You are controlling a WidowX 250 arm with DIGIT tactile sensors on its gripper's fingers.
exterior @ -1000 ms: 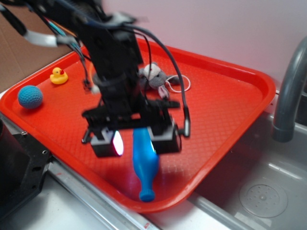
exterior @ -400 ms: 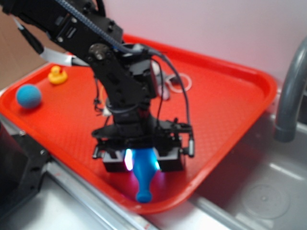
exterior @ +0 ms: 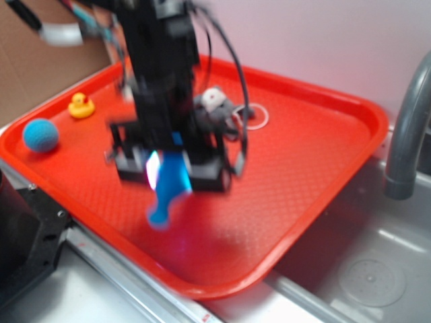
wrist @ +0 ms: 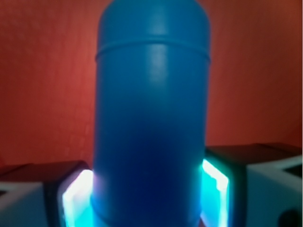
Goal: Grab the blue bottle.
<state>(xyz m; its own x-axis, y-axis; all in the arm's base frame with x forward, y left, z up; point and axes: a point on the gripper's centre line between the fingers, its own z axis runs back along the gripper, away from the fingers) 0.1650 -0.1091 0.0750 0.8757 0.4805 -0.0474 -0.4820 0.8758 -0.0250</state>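
My claw (exterior: 170, 173) is clamped on the bottle (exterior: 168, 183), its neck sticking out over the tray (exterior: 316, 155).

Place: I work at a mock kitchen sink, a lab test bench.
Sink: a grey metal basin (exterior: 377, 269) with a round drain (exterior: 370, 281).
Faucet: a grey curved spout (exterior: 407, 134) at my right.
Props: a red tray (exterior: 316, 155) holding toys, a rubber duck (exterior: 81, 105) and crocheted ball (exterior: 40, 134).
Backdrop: plain wall, cardboard sheet (exterior: 40, 74).
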